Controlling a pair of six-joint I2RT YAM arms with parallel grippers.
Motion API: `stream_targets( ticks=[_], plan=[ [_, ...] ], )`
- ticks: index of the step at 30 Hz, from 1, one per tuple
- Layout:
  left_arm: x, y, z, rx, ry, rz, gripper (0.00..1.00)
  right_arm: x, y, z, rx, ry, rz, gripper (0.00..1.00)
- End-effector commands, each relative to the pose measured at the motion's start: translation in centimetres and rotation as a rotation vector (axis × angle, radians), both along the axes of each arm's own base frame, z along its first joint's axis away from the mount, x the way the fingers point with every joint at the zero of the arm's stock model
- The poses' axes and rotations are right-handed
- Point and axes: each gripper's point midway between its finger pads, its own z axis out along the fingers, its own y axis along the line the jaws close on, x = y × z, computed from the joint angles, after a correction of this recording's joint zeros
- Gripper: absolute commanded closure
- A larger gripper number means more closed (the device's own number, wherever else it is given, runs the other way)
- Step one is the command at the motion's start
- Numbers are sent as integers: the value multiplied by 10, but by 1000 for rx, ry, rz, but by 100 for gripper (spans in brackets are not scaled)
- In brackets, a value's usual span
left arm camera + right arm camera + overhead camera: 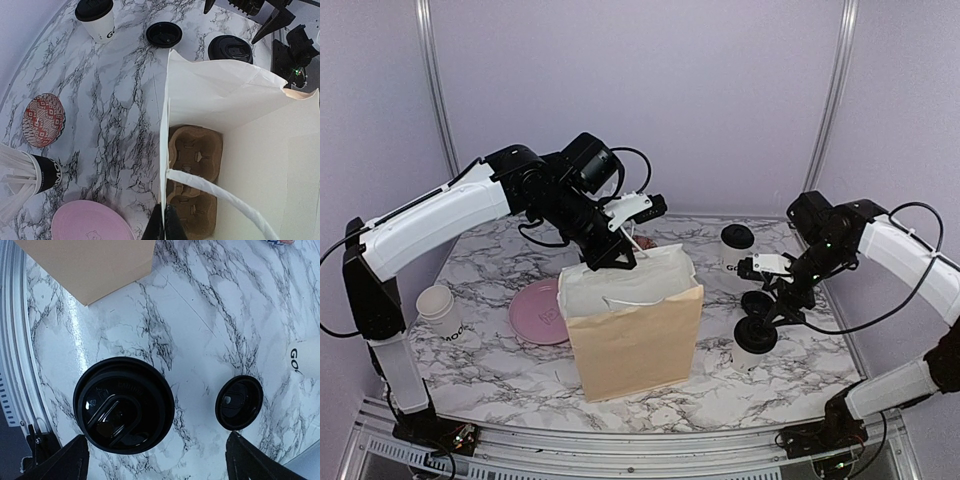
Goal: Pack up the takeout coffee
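The takeout coffee [755, 337], a white cup with a black lid, stands right of the brown paper bag [635, 335]. In the right wrist view its lid [123, 405] lies below and between my open fingers, nearer the left one. My right gripper [160, 465] hovers above it, also seen from the top [772, 312]. My left gripper [165, 226] is shut on the bag's white rim [166, 150], holding it open; it shows from the top [612, 255]. A cardboard cup carrier [192, 150] lies in the bag's bottom.
A second lidded cup lettered "GO" [736, 245] stands at the back right, and a loose black lid [239, 402] lies between the two cups. A pink plate [538, 312], a stack of lidless cups [440, 310] and a black cup of straws [42, 172] are on the left, and a patterned dish [44, 120] is behind the bag.
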Motion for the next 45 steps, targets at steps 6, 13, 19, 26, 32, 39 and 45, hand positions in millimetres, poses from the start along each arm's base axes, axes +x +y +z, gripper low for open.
stream_targets(
  ticks=[6, 13, 19, 26, 32, 39, 45],
  plan=[
    [-2, 7, 5, 1, 8, 13, 100, -7, 3, -13, -85, 27, 55, 1],
    [-3, 8, 1, 10, 16, 9, 100, -17, 11, -29, -109, 84, 91, 1],
    [-4, 9, -4, 21, 19, 7, 100, -20, 14, -38, -121, 120, 100, 1],
    [-5, 10, -7, 30, 23, 1, 100, -20, 15, -43, -128, 137, 100, 9],
    [-4, 10, -12, 38, 27, -2, 100, -28, 14, -51, -168, 145, 110, 8],
    [-4, 9, -11, 35, 27, -2, 100, -27, 16, -51, -188, 113, 108, 13],
    [6, 5, 6, 12, -27, 16, 100, -20, 24, -30, -148, 73, 114, 26]
  ],
)
